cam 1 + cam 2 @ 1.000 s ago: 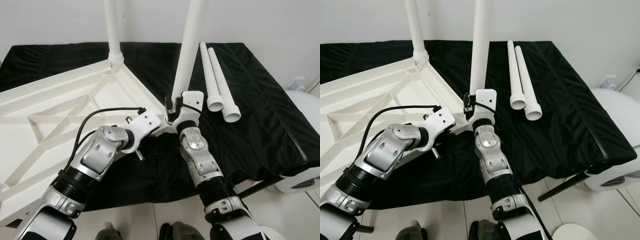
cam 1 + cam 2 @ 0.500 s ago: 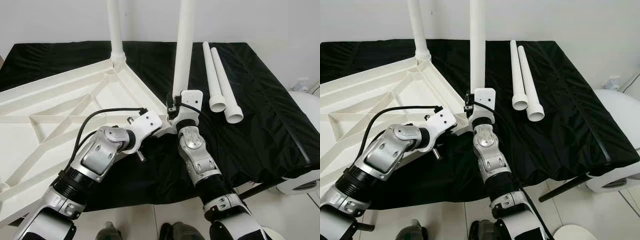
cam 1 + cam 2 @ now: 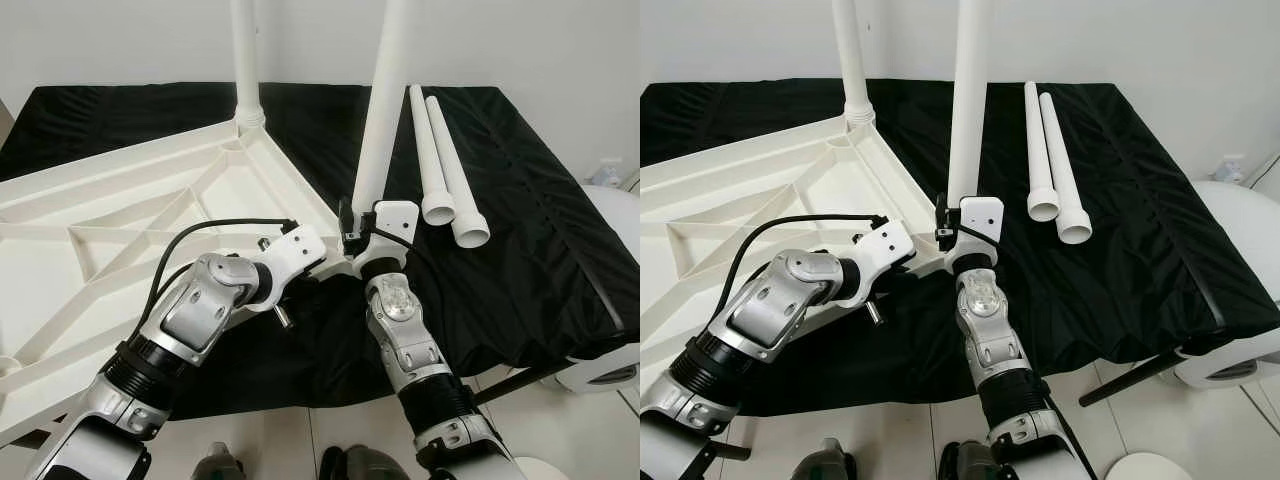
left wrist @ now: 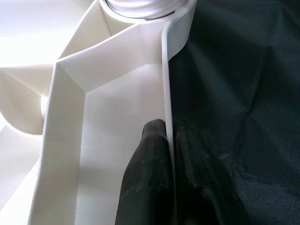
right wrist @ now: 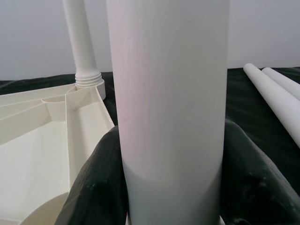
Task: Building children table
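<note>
— Currently, where does the leg sit relative to the fingers?

— The held leg [image 3: 380, 110] stands nearly upright, its long axis rising away from the tabletop, tilted slightly. The right gripper [image 5: 171, 187] has its fingers [image 5: 101, 183] clamped on either side of the leg near its lower end, just above the corner socket of the upturned tabletop [image 3: 120, 230], which lies on the black-covered desk [image 3: 520, 240].

— And the other arm?

— The left gripper [image 4: 171, 173] pinches the tabletop's rim wall, one finger inside and one outside, just beside that same corner. It serves as the brace.

— What governs the next move?

— Probably axis alignment: the leg must stand true over the socket, as the mounted leg [image 3: 245, 60] does at the far corner. Two spare legs [image 3: 440, 160] lie flat on the desk, nearer the right arm.
</note>
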